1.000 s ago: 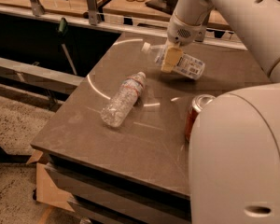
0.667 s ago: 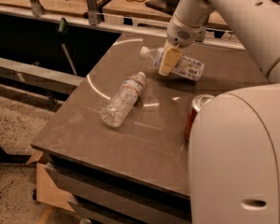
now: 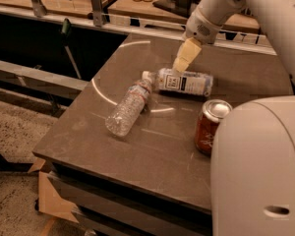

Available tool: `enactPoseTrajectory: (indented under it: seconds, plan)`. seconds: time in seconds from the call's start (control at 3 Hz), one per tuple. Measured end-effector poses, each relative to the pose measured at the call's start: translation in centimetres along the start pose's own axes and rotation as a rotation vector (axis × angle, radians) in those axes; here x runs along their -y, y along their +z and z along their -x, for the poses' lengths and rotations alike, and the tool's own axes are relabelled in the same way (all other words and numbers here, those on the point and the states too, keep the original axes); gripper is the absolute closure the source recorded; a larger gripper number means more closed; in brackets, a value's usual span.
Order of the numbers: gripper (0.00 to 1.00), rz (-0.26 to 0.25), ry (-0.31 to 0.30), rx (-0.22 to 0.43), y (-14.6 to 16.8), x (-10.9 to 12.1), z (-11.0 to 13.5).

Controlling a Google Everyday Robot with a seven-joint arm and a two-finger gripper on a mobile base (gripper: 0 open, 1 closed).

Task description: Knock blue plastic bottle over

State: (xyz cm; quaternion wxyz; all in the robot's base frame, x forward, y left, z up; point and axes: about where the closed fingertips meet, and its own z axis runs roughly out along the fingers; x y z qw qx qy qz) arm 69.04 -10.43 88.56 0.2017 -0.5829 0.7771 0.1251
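Observation:
The blue plastic bottle lies on its side on the dark table, its white cap pointing left and its white label facing up. My gripper hangs from the white arm just behind the bottle's middle, with its tan fingers open and empty, the tips at or just above the bottle's upper edge. The bottle's cap end nearly touches the neck of the clear crinkled bottle.
The clear crinkled bottle lies on its side at the table's left middle. A red soda can stands upright at the right. My white robot body fills the lower right. A rail and shelves run along the back.
The blue bottle has come out from behind the gripper and now lies flat, shifted left and toward the front. The gripper has stayed in about the same place.

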Motion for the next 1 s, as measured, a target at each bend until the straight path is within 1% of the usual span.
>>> enactPoseTrajectory:
  seconds: [0.33, 0.67, 1.0]
  plan:
    - [0.00, -0.132, 0.147, 0.128, -4.8, 2.0, -1.8]
    - [0.00, -0.323, 0.321, 0.209, -10.8, 3.6, -6.1]
    - [0.00, -0.399, 0.361, 0.251, -11.7, 5.0, -6.7]
